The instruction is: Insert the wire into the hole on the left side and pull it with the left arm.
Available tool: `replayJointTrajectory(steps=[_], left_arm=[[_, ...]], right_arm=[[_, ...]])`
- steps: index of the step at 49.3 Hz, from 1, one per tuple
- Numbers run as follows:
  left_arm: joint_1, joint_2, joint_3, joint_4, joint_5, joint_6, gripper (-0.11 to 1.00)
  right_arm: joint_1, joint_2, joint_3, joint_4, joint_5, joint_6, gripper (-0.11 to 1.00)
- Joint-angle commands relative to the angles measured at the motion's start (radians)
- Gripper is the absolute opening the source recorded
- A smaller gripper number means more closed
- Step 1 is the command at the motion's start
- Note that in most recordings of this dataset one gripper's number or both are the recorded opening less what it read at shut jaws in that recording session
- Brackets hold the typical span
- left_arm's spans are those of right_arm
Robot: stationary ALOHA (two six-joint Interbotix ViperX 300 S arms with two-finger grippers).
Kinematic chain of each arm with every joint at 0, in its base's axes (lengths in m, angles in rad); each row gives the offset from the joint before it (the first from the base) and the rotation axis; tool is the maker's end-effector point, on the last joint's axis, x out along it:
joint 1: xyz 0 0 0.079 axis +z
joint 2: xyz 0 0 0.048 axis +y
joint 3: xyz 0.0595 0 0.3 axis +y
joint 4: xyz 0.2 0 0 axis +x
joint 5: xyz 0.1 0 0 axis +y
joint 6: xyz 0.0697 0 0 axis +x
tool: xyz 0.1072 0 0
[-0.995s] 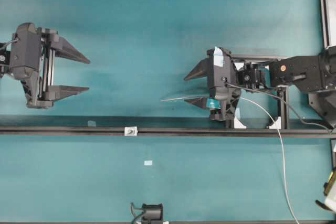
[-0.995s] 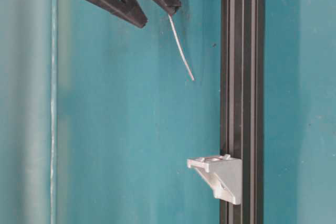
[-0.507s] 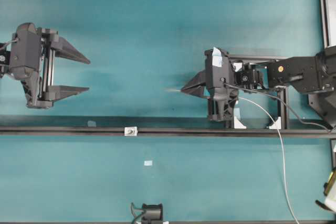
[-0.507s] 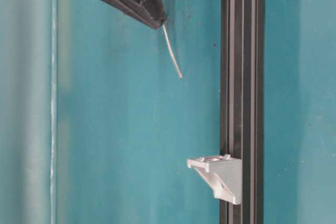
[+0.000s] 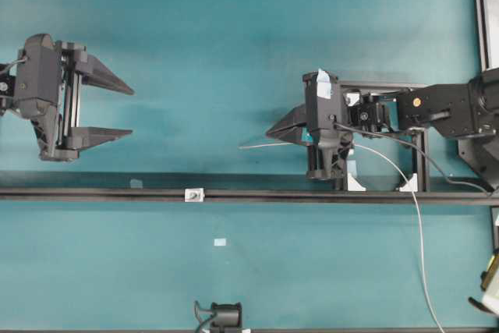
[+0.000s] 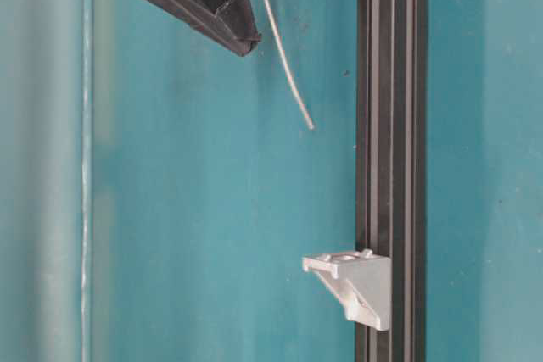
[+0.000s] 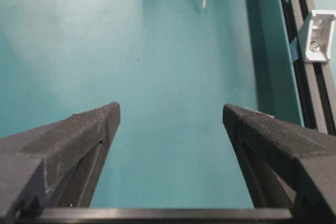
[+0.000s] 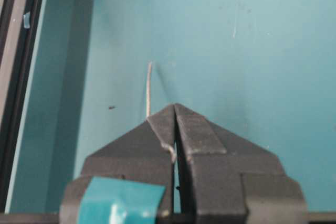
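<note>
Teal counter (image 5: pixel 234 37), crossed by a black rail (image 5: pixel 312 195) carrying the white block (image 5: pixel 193 194) with the hole. Left gripper (image 5: pixel 117 111), jaws spread wide, empty, well left; right gripper (image 5: pixel 271 132), jaws clenched. Wire (image 5: pixel 261 145) runs under the right fingertips, tip pointing left, short of the block; whether pinched cannot be told.

The wire (image 5: pixel 261 145) juts left from the right tool (image 5: pixel 269 132), above the rail (image 5: pixel 93 193) bearing the block (image 5: pixel 193 194).

Thin metal wire (image 6: pixel 284 57), matt black fingers (image 7: pixel 79 140)
</note>
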Motion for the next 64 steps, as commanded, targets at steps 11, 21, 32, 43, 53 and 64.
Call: replayJointTrajectory(steps=[11, 21, 32, 43, 53, 64], left_arm=[[0.003, -0.014, -0.014, -0.002, -0.008, 0.000, 0.68], [0.003, -0.094, -0.017, -0.002, 0.000, 0.003, 0.68], [0.008, -0.267, 0.011, -0.002, 0.041, 0.000, 0.67], [0.018, -0.454, 0.075, -0.002, 0.069, 0.005, 0.67], [0.038, -0.663, 0.160, -0.002, 0.080, 0.006, 0.67], [0.044, -0.890, 0.239, 0.000, 0.167, 0.011, 0.67]], right_arm=[[-0.002, -0.041, -0.008, -0.002, -0.008, 0.000, 0.00], [-0.003, -0.206, 0.023, -0.008, -0.008, -0.014, 0.00], [-0.043, -0.437, 0.138, -0.008, -0.014, -0.015, 0.00], [-0.101, -0.676, 0.273, -0.008, -0.009, -0.014, 0.00], [-0.149, -0.922, 0.403, -0.008, -0.006, -0.014, 0.00], [-0.172, -1.239, 0.566, -0.009, 0.080, -0.014, 0.00]])
